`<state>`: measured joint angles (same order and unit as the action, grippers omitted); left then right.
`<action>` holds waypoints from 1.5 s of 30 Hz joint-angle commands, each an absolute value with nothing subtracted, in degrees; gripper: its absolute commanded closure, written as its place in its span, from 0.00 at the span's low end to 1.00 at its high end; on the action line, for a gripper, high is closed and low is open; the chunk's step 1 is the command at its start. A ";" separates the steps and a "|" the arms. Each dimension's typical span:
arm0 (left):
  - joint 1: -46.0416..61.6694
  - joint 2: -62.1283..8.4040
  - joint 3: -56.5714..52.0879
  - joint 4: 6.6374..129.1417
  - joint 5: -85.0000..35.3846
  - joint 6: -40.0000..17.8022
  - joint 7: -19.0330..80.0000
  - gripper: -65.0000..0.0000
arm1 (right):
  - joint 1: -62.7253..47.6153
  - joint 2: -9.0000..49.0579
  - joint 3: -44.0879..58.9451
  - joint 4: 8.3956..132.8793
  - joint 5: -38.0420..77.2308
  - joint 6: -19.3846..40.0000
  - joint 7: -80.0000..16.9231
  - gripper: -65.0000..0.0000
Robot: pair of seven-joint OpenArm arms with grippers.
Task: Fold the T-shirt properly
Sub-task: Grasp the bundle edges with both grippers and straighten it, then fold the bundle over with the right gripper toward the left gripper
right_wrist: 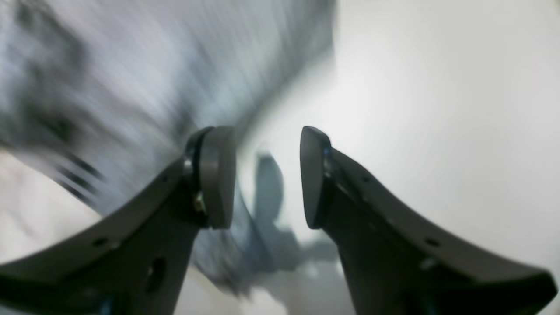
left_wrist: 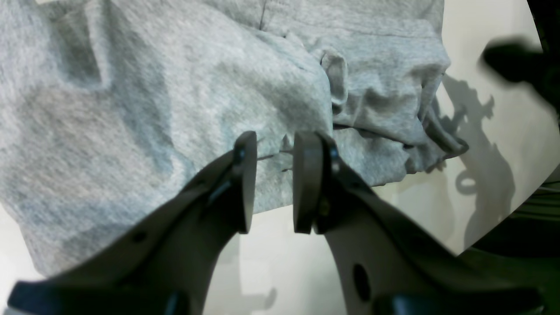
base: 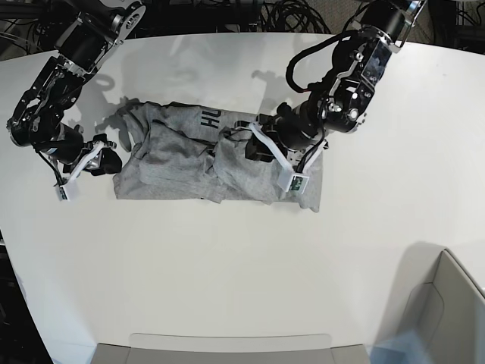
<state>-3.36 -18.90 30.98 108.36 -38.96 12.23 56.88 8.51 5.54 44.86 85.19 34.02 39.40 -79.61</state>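
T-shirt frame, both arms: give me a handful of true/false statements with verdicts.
1. The T-shirt lies crumpled on the white table, not neatly folded. True.
2. The right gripper is clamped on a sleeve. False: its fingers stand apart with nothing between them, off the shirt's edge.
3. The left gripper is over the shirt. True: the left wrist view shows grey fabric right behind its fingers.
4. Black lettering shows on the shirt near its far edge. True.
5. The shirt hangs over the table's edge. False: it rests wholly on the tabletop.
6. The left gripper's fingers are pressed fully together. True: they are shut on nothing.
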 commanded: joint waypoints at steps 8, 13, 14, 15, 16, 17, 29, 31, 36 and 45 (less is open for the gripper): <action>-3.03 -18.95 30.90 109.23 -38.99 11.91 55.96 0.76 | 9.45 4.79 45.05 76.18 36.44 40.00 -80.00 0.62; -2.95 -18.95 30.99 109.23 -38.99 11.91 55.96 0.76 | 8.31 5.14 40.40 64.22 36.44 40.00 -80.00 0.62; -2.95 -18.95 30.99 109.23 -38.99 11.91 55.96 0.76 | 8.13 4.97 38.73 63.34 36.79 40.00 -79.78 0.62; -2.95 -18.95 30.99 109.23 -38.99 11.91 55.96 0.76 | 8.04 4.70 37.85 62.90 36.79 40.00 -79.78 0.62; -2.95 -19.30 30.99 109.23 -38.99 11.91 55.96 0.76 | 7.78 4.53 37.32 62.81 36.88 40.00 -79.69 0.62; -2.95 -19.56 30.99 109.23 -38.99 11.91 55.96 0.76 | 7.60 3.65 37.14 62.81 36.88 40.00 -79.69 0.62; -1.98 -19.74 30.90 109.23 -39.08 12.00 55.96 0.76 | 10.24 1.45 29.14 63.16 33.71 40.00 -74.77 1.00; -1.89 -19.74 30.99 109.23 -39.08 12.09 55.96 0.76 | 10.68 2.07 29.67 64.04 33.71 40.00 -74.15 1.00; -1.71 -19.74 30.99 109.23 -39.08 12.18 55.96 0.76 | 10.51 5.49 32.31 70.29 33.89 40.00 -71.08 1.00; -0.75 -19.74 30.64 109.32 -39.25 12.18 55.96 0.76 | 13.85 13.58 36.97 70.46 33.80 40.00 -70.90 1.00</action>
<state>-0.01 -19.68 31.00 108.36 -38.98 12.43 56.90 12.36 12.84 36.95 69.49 32.56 39.40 -71.96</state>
